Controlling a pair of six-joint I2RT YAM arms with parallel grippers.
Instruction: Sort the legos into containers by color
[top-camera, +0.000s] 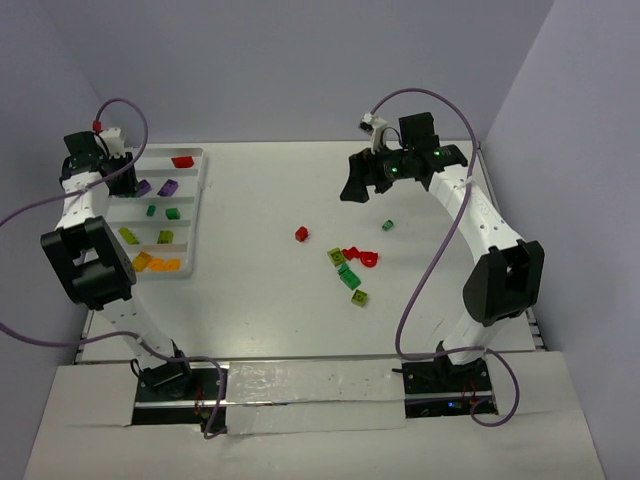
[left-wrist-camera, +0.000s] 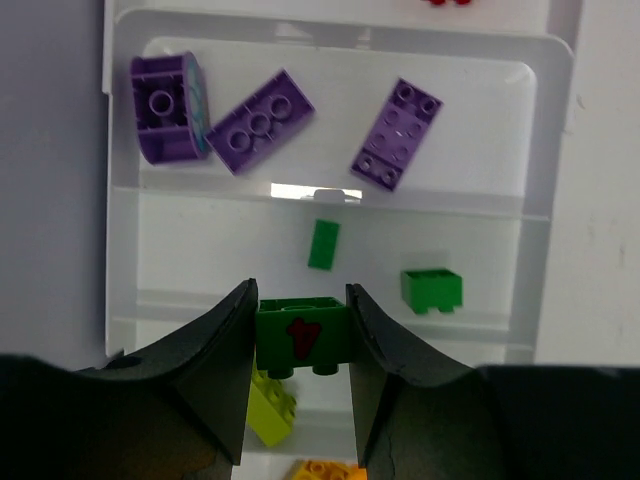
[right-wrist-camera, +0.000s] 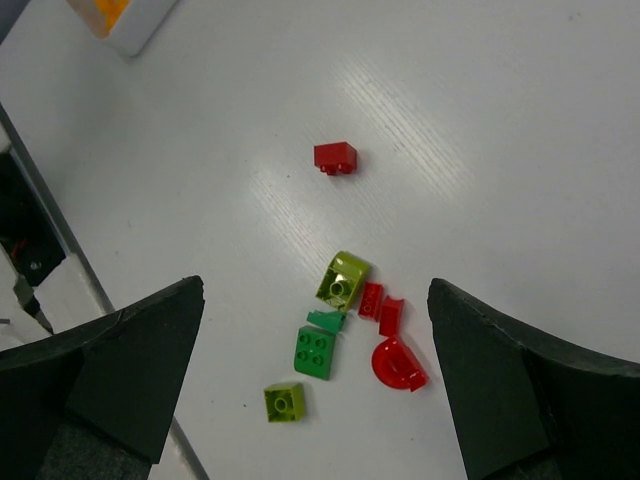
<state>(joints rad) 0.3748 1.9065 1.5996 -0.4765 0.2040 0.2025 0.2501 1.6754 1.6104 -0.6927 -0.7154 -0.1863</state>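
— Progress?
— Partial. Purple, green, lime and orange bricks lie in the tray (top-camera: 203, 190). The left end effector (left-wrist-camera: 300, 310) pinches a dark green brick (left-wrist-camera: 302, 338) over the green compartment (left-wrist-camera: 200, 260).
— Remaining?
— Several loose bricks (right-wrist-camera: 316, 352) on the desk (top-camera: 300, 320), below the spread right end effector (right-wrist-camera: 316, 300).

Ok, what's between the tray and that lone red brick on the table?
Nothing: in the top external view, the table between the tray and the lone red brick is bare.
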